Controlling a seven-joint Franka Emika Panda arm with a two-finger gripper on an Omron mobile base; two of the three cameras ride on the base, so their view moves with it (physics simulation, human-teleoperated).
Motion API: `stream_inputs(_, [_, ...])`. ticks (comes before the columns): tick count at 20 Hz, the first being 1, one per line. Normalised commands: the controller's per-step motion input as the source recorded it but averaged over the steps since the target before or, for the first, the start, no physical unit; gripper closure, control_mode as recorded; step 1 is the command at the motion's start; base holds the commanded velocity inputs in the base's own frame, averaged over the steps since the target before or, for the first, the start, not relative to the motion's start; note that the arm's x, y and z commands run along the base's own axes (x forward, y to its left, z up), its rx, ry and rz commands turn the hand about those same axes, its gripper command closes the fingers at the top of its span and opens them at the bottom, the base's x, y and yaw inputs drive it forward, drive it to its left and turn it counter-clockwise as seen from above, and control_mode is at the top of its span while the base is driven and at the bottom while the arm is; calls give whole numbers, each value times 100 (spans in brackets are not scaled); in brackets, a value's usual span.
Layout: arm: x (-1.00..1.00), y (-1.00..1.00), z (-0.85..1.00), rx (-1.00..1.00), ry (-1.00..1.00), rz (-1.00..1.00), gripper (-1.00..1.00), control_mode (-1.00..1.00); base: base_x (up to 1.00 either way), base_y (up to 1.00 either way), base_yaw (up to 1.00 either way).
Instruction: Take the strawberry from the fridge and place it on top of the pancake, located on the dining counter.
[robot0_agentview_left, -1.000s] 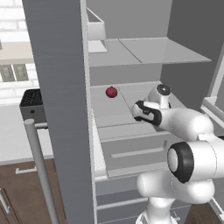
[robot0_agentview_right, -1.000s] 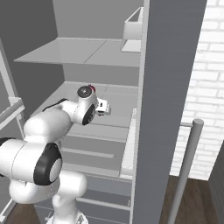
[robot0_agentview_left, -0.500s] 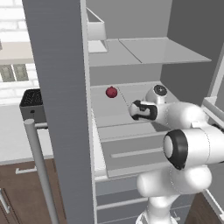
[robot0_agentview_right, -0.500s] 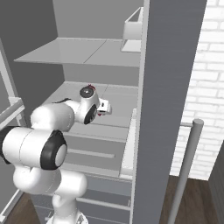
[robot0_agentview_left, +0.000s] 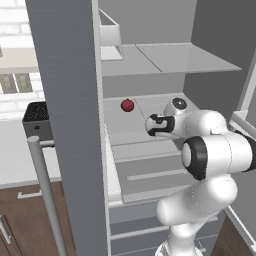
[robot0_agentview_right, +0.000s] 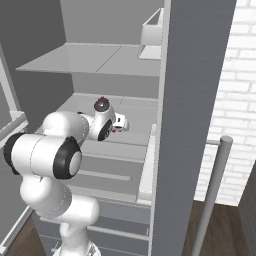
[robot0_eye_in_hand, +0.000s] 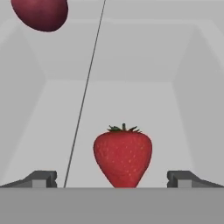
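Strawberry (robot0_eye_in_hand: 123, 156) on fridge shelf (robot0_eye_in_hand: 109, 105), between spread fingertips of gripper (robot0_eye_in_hand: 112, 178), not grasped; dark red fruit (robot0_eye_in_hand: 40, 13) beyond

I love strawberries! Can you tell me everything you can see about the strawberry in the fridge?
The strawberry is bright red with tiny seed dimples and a small green leafy crown at one end. It lies on its side, pointed end towards the tool, on a pale grey fridge shelf. It sits midway between the two dark fingertips of the open tool, which do not touch it. A bigger dark red fruit lies farther back.
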Motion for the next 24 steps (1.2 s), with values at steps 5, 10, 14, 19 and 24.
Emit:
stream_inputs(5, [31, -1, -16, 0, 2, 0, -100, -100, 0, 0, 0])
stream_inputs(10, [26, -5, -9, 0, 0, 0, -100, -100, 0, 0, 0])
stream_inputs(14, [18, -1, -16, 0, 1, 0, -100, -100, 0, 0, 0])
stream_inputs(19, [6, 0, -32, 0, 6, 0, 100, -100, 0, 0, 0])
stream_inputs(24, [-17, -6, -42, 0, 17, -1, 100, -100, 0, 0, 0])
